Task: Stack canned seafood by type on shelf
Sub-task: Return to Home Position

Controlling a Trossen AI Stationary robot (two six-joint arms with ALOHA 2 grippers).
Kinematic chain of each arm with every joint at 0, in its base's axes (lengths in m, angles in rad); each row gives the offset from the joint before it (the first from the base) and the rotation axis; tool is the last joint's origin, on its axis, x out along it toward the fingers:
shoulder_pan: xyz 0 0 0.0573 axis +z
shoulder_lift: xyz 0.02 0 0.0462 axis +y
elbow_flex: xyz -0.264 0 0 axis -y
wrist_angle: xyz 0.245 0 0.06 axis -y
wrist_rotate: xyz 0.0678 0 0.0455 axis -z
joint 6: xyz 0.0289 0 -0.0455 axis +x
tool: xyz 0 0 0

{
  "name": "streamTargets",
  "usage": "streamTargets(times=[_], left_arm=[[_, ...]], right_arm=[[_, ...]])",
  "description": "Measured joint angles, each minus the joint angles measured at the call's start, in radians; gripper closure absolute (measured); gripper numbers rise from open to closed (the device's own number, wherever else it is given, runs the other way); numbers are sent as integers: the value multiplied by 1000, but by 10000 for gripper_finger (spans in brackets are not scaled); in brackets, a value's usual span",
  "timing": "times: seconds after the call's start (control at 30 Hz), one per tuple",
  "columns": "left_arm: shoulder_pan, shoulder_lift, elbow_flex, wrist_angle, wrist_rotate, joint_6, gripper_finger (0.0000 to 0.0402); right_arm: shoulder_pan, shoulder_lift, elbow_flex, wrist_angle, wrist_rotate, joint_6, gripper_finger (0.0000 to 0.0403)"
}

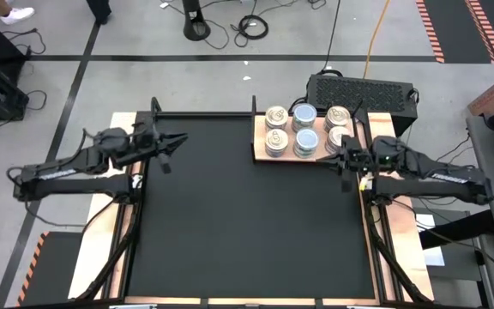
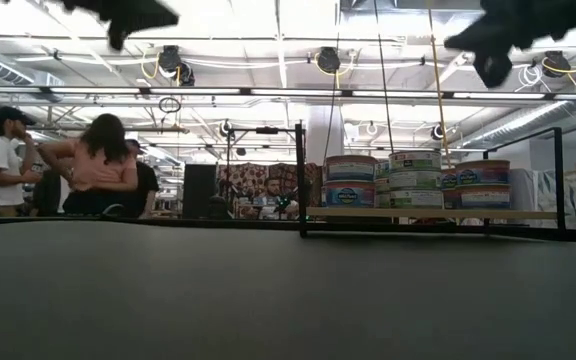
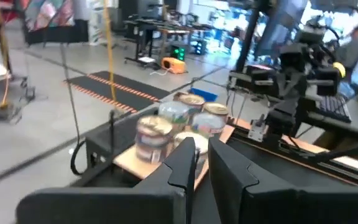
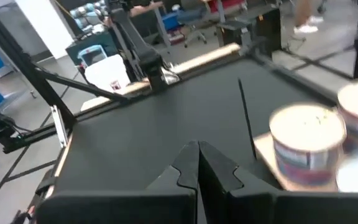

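The shelf [image 1: 260, 153], a light wooden board, lies at the table's far right. Canned seafood stands on it in three columns: gold-tan tops [image 1: 276, 116], pale-blue tops [image 1: 304, 115] and silver tops [image 1: 337, 115]. In the low view the tins [image 2: 414, 170] are stacked two high. My right gripper [image 1: 342, 160] hovers shut at the board's near right corner, pointing toward the table's left; its wrist view shows a tin [image 4: 307, 146] beside it. My left gripper [image 1: 181, 140] hovers at the table's far left and points toward the tins [image 3: 156, 138]. Its fingers stand almost together, with nothing between them.
A black ventilated box [image 1: 363, 90] stands just behind the shelf. A thin black frame [image 2: 300, 180] rises at the board's left end. The black mat [image 1: 247, 223] covers the table. People [image 2: 98, 165] stand in the room beyond the far edge.
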State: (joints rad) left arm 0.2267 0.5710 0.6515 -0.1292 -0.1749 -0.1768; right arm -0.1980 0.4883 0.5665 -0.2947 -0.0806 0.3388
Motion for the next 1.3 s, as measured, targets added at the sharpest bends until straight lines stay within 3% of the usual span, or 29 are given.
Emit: streamTargets(times=[0.13,0.33,0.43,0.63,1.03,1.3], left_arm=[[38,-153,-159,13,2,-84,355],[62,-337,-333,35,33,-160,355],[62,-411,-397,55,81,-187,355],[62,-559,-483,42,76,-229,355],[62,-570,-530,45,105,-264,355],[62,-570,-626,199,161,-315,355]], right_arm=[[-5,-71,-105,32,0,23,403],[-4,-134,-276,231,0,51,403],[-4,-160,-349,284,0,91,403],[-4,-224,-431,279,0,136,403],[-44,-487,-439,-15,3,122,403],[-99,-487,-433,-19,4,66,403]])
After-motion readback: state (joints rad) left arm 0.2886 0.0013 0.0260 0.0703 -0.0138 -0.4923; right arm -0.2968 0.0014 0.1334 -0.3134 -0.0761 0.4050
